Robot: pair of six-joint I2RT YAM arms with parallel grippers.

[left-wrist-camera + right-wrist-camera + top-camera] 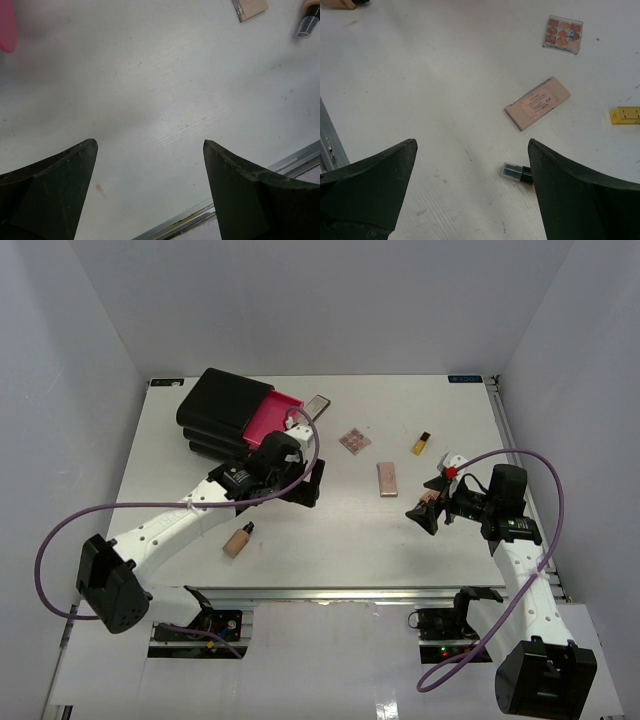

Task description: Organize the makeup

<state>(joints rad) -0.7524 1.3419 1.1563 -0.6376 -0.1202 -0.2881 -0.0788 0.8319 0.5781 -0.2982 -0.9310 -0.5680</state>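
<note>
My left gripper hangs open over bare table, just in front of the black box. Its pink drawer is pulled out. A beige black-capped bottle lies near the front, left of centre. Mid-table lie the square palette, the pink rectangular palette and the yellow-black tube. The grey compact rests by the drawer. My right gripper is open. The slim tube lies beside its right finger, only its cap showing.
The black box stands at the back left. The table's metal front edge runs close below my left gripper. White walls enclose the table on three sides. A purple cable loops over each arm.
</note>
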